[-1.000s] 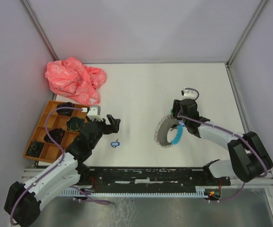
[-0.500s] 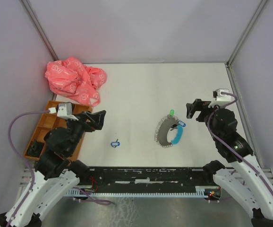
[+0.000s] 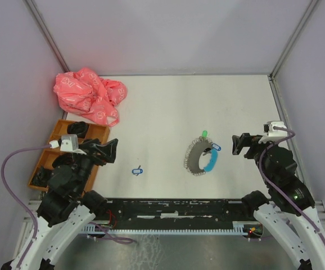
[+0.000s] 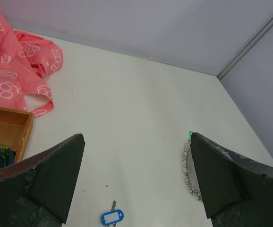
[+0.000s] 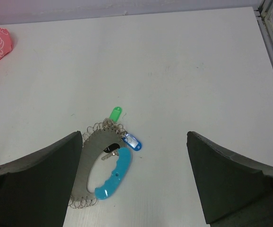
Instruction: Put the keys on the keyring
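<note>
The keyring (image 3: 199,159) lies flat right of the table's middle, a grey oval plate (image 5: 90,161) edged with wire loops and a light-blue handle (image 5: 114,175). At its far end sit a green-tagged key (image 5: 115,114) and a blue-tagged key (image 5: 132,142), touching its loops. Another blue-tagged key (image 3: 137,170) lies alone left of centre, and it shows low in the left wrist view (image 4: 112,217). My left gripper (image 3: 107,151) hovers open above the tray's edge, holding nothing. My right gripper (image 3: 240,145) hangs open to the right of the keyring, also holding nothing.
A crumpled pink plastic bag (image 3: 89,94) lies at the back left. An orange compartment tray (image 3: 58,130) with dark items stands along the left side. A black rail (image 3: 179,205) runs along the near edge, and enclosure walls surround the table.
Both arms have drawn back toward their bases. The right gripper left the keyring and opened wide; the left moved away from the loose blue-tagged key toward the tray.
</note>
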Controlling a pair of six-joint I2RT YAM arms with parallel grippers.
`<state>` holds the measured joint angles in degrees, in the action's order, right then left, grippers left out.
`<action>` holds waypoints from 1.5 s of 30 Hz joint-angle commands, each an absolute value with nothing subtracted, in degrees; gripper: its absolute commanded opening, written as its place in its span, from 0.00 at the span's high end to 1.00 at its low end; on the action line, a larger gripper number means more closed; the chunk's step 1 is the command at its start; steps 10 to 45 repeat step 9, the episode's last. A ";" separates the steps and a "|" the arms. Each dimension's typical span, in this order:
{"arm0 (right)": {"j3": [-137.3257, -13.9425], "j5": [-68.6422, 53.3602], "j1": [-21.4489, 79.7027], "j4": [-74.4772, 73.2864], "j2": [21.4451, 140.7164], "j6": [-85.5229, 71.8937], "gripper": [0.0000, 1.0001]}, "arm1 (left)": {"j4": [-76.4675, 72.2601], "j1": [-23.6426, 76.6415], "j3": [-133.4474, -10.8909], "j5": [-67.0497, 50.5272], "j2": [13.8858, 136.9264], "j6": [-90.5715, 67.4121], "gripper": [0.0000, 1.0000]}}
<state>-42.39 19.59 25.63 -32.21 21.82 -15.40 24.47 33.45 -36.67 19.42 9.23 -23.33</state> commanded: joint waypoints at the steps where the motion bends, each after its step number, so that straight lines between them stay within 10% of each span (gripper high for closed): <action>1: -42.39 20.25 25.48 -31.45 22.25 -14.33 0.00 | 23.59 33.13 -36.38 22.26 8.79 -20.72 0.01; 45: -42.91 20.67 25.49 -32.04 21.69 -14.76 0.00 | 24.75 33.14 -36.34 23.15 9.55 -21.21 0.01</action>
